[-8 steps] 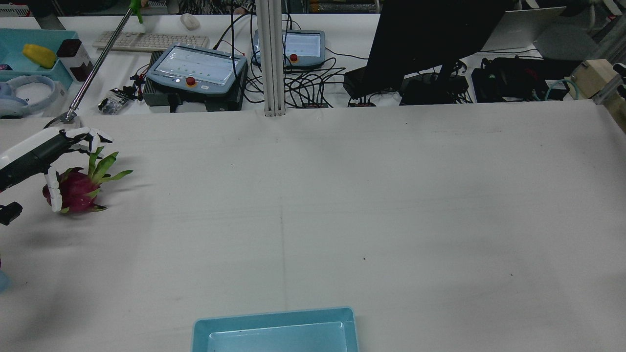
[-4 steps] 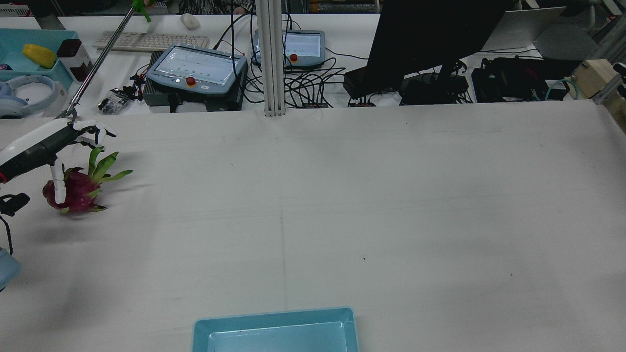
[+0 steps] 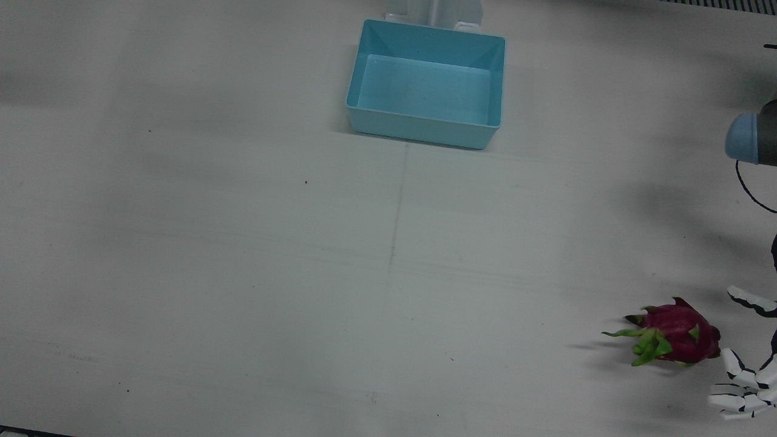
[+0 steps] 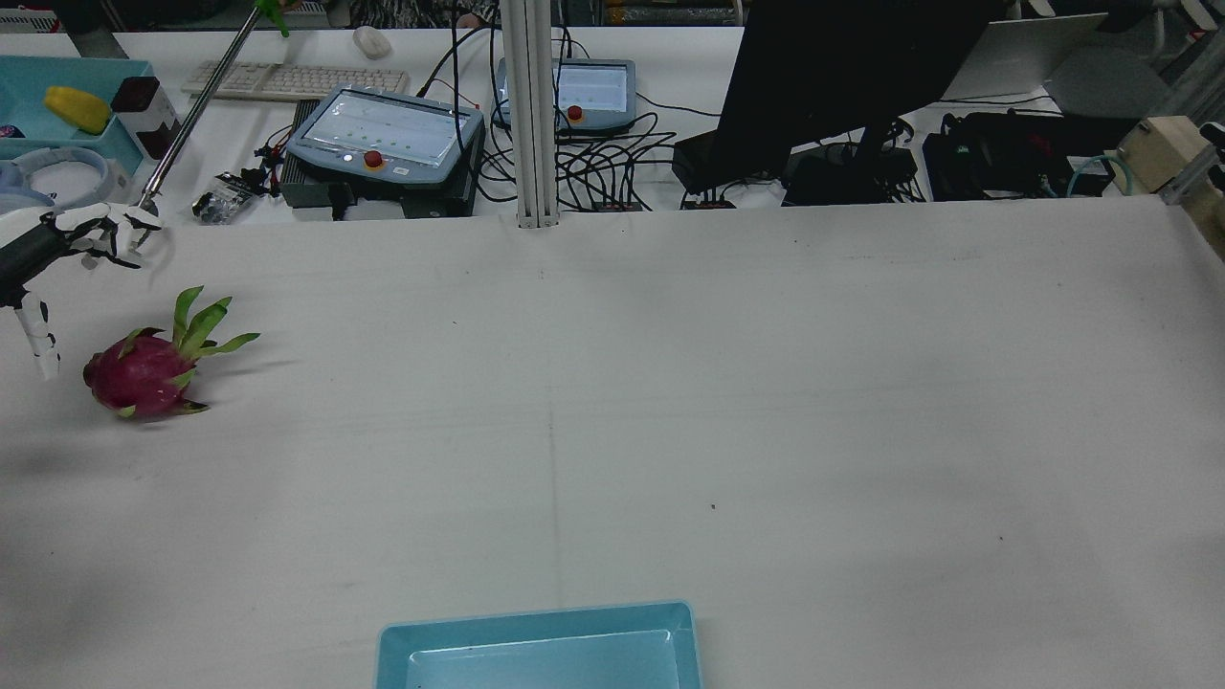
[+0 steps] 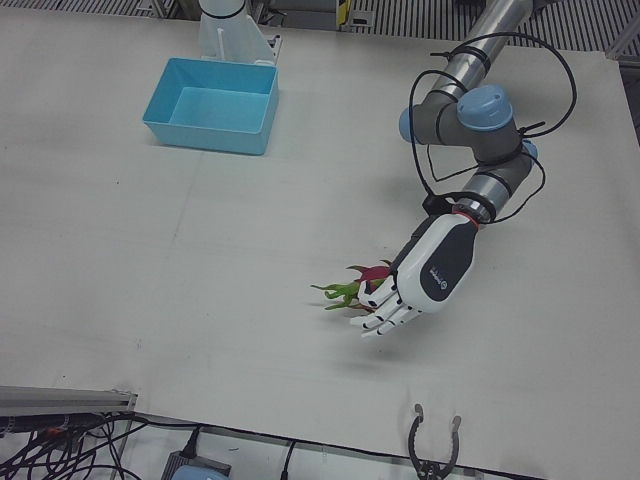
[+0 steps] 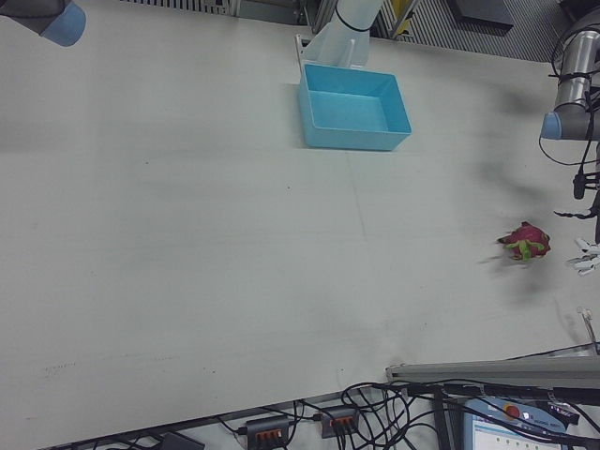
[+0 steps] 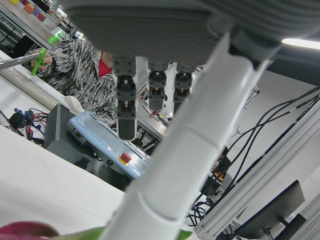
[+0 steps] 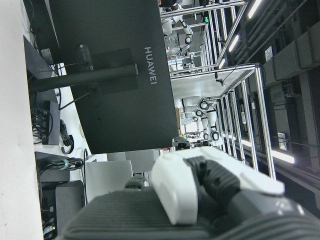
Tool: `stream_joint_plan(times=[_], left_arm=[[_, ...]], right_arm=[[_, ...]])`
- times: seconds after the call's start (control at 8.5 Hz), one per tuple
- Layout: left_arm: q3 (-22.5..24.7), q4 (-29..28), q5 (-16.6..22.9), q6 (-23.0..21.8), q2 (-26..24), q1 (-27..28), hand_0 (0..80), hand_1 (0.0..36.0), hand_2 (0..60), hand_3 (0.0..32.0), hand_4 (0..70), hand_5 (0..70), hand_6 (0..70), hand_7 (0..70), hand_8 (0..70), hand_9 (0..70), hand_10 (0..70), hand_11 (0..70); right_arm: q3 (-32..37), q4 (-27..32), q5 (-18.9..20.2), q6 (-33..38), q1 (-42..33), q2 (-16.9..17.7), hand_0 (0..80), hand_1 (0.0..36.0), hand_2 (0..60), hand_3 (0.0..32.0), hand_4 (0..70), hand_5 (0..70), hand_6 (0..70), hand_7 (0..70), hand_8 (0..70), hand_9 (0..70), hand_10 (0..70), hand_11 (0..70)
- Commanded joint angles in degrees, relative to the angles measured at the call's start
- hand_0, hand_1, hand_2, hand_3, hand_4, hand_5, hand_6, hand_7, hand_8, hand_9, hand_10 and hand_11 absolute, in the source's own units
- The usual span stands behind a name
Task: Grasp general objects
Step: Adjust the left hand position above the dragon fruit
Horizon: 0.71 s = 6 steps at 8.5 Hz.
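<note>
A magenta dragon fruit (image 4: pixel 144 375) with green leaves lies on the white table near its left edge. It also shows in the front view (image 3: pixel 675 334), the right-front view (image 6: pixel 528 242) and the left-front view (image 5: pixel 376 272), where my hand partly hides it. My left hand (image 4: pixel 43 256) is open, fingers spread, and hovers just left of the fruit without touching it. The hand also shows in the front view (image 3: pixel 745 388) and the left-front view (image 5: pixel 428 278). My right hand (image 8: pixel 200 200) shows only in its own view, raised; its fingers are not readable.
An empty light-blue tray (image 4: pixel 536 620) sits at the near middle edge, also seen in the front view (image 3: pixel 425 130). A metal reacher pole (image 4: pixel 191 110) slants down to the table's far left corner. Teach pendants (image 4: pixel 383 134), cables and a monitor stand beyond the far edge.
My left hand has drawn back to the left and away from the dragon fruit. Its thumb lay against the fruit before and is now apart. The fruit has not moved.
</note>
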State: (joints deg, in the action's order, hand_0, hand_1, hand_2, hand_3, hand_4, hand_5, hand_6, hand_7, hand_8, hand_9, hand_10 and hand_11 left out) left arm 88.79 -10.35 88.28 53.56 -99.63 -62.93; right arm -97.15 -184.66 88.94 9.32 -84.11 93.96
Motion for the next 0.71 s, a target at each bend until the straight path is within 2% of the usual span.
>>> stream_joint_plan(times=[0.0,0.12,0.24,0.59], left_arm=[[-0.02,-1.60,0.14,1.45,2.34,0.08,77.9,36.0,60.0,2.8,2.2,70.0,14.0,34.8,20.0,19.6,11.9,21.4],[0.06,-0.64,0.14,3.11,1.81,0.17,80.0,36.0,60.0,6.2,1.8,70.0,14.7,37.4,20.4,20.5,12.3,22.2],[0.06,0.06,0.23,4.95,1.11,0.26,80.0,36.0,60.0,7.8,1.6,70.0,15.1,37.6,20.7,21.1,12.8,23.1],[0.06,3.75,0.23,7.51,-1.26,0.44,80.0,36.0,60.0,7.2,1.2,70.0,15.3,37.5,20.8,21.5,13.9,24.8]], right_arm=[[0.03,0.00,0.00,0.00,0.00,0.00,0.0,0.0,0.0,0.0,0.0,0.0,0.0,0.0,0.0,0.0,0.0,0.0],[0.12,0.00,0.00,0.00,0.00,0.00,0.0,0.0,0.0,0.0,0.0,0.0,0.0,0.0,0.0,0.0,0.0,0.0],[0.12,0.00,0.00,0.00,0.09,0.00,0.0,0.0,0.0,0.0,0.0,0.0,0.0,0.0,0.0,0.0,0.0,0.0],[0.12,0.00,0.00,0.00,0.09,0.00,0.0,0.0,0.0,0.0,0.0,0.0,0.0,0.0,0.0,0.0,0.0,0.0]])
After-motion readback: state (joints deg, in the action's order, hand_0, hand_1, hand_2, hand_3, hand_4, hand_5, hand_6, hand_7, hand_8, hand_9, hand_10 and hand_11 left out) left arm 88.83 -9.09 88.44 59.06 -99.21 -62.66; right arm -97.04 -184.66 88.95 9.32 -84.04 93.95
